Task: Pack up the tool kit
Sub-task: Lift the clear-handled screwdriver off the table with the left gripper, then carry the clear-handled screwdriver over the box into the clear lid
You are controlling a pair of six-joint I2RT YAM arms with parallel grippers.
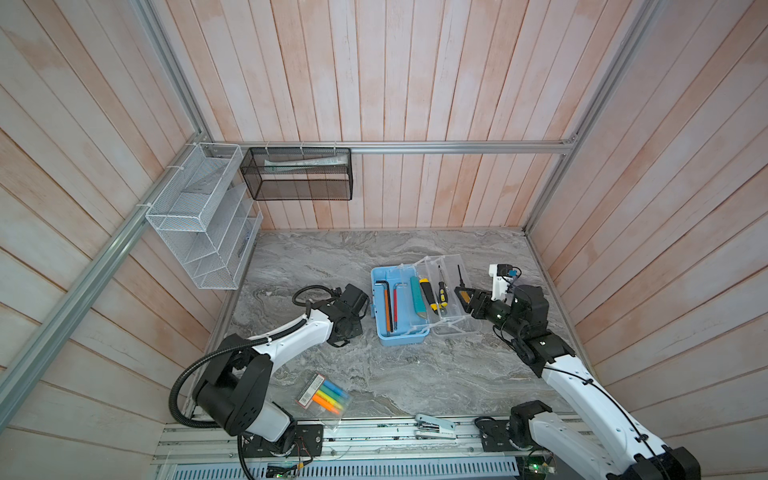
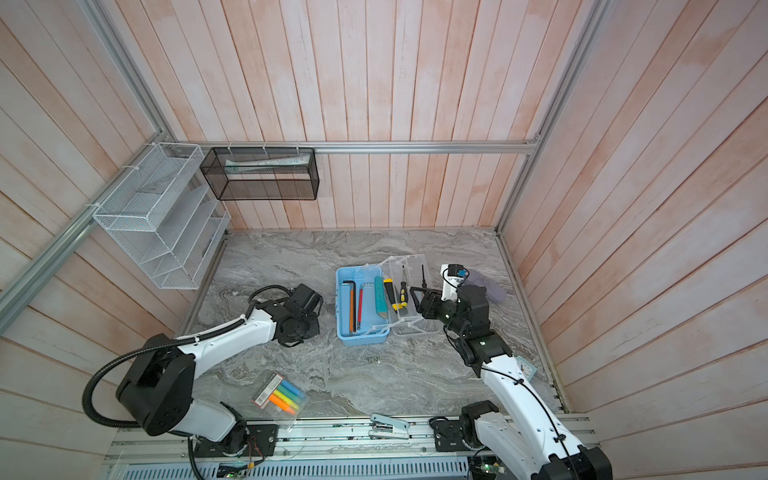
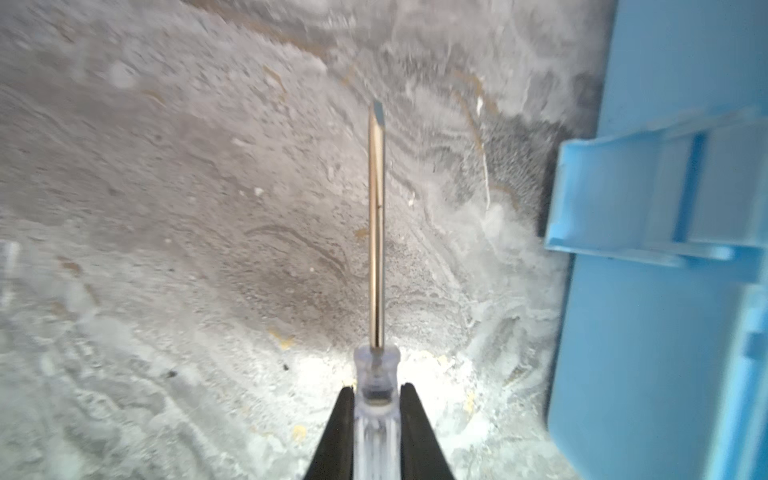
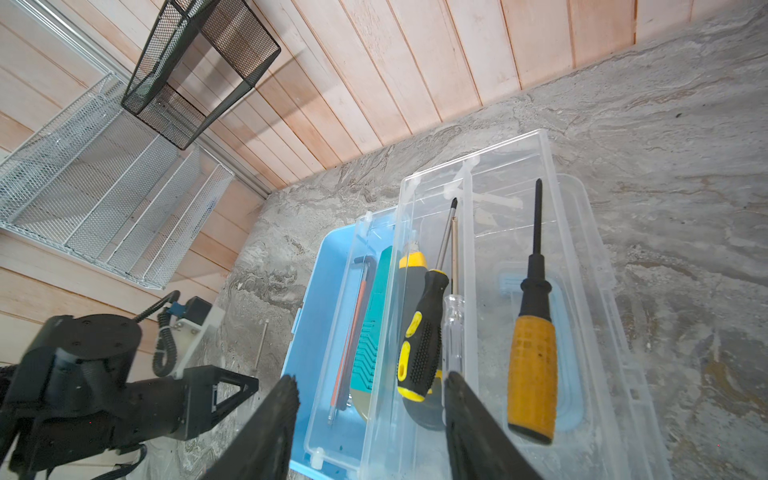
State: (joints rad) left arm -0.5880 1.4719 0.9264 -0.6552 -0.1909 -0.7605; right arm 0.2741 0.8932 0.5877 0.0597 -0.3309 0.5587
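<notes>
Two hands flank the tool kit (image 1: 403, 340) on the worktop (image 1: 374, 382), its long axis 12-to-6. The left hand (image 3: 376, 390), clamped on a clear-handled screwdriver (image 3: 376, 228), has it just at 3 o'clock in both top views; the right hand (image 4: 371, 378) is half-spread, empty.

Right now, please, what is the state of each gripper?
Left gripper: closed on a clear-handled screwdriver.
Right gripper: open, holding nothing.

Bare table (image 1: 415, 374) in front of the box (image 1: 401, 338) is open. Its raised clear lid (image 1: 451, 266) and right gripper (image 4: 370, 380) block the right; left gripper (image 3: 376, 388) crowds the left.
</notes>
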